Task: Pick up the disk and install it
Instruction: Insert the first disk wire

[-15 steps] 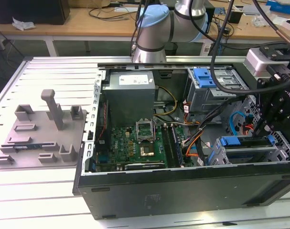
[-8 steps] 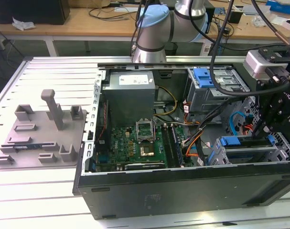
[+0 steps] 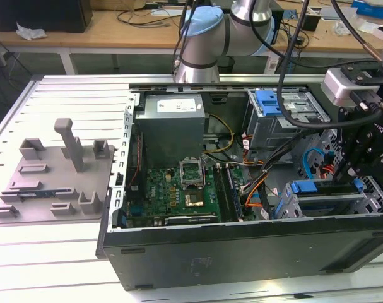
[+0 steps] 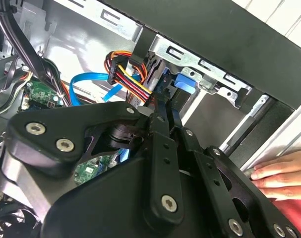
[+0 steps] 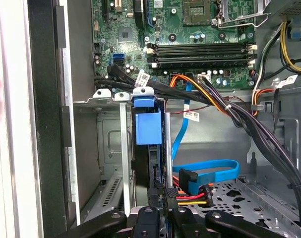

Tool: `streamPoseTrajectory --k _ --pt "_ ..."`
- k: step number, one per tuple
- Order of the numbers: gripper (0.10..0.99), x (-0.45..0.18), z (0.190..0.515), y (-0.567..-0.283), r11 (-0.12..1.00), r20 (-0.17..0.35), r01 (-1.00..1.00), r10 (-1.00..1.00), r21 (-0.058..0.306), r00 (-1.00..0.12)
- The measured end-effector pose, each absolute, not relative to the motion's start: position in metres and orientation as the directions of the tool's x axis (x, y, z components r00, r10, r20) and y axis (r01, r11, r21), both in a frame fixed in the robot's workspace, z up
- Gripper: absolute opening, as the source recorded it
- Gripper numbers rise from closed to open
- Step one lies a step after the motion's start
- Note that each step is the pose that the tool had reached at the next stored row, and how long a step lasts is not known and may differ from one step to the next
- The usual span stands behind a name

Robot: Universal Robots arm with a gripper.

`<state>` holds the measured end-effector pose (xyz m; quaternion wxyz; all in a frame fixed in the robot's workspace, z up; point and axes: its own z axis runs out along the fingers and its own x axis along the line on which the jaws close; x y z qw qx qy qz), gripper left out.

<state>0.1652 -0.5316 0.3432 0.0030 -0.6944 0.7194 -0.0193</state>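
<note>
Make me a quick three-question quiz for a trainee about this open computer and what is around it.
1. True or false: the grey plastic holder lies inside the computer case.
2. Multiple choice: in the first wrist view, where is the blue-framed disk?
A. standing edge-on in the metal drive cage
B. lying flat across the memory slots
C. resting on the grey plastic holder
3. Short answer: in the second wrist view, what rests on the case's outer edge?

Key
1. False: it lies on the table beside the case, on the exterior view's left.
2. A
3. A person's hand.
</note>
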Motion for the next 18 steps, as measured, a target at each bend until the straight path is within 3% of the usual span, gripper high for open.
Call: streamPoseTrajectory --k 16,18 --pt "0.165 0.1655 0.3372 -0.5316 0.035 0.022 -0.999 -0.999 -0.032 -0.036" --pt "0.235 0.1655 0.3378 -0.5316 0.035 0.021 -0.999 -0.999 -0.032 -0.036"
